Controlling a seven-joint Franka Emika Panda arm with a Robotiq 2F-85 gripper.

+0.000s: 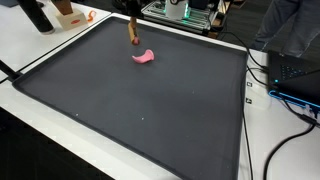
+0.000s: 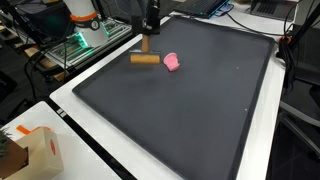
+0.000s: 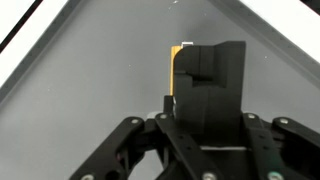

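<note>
Wooden piece (image 2: pixel 145 58) | gripper (image 2: pixel 147 38) clenched on its top | pink object (image 2: pixel 171 62) nearby

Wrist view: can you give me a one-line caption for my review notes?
The claw hangs over a grey mat, a wooden piece peeking out at its tip; grip unclear.

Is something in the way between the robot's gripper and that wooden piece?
No, nothing that I can see. The gripper is holding the wooden piece. The pink thing lies beside the piece on the dark mat, off to the side and not in between.
</note>
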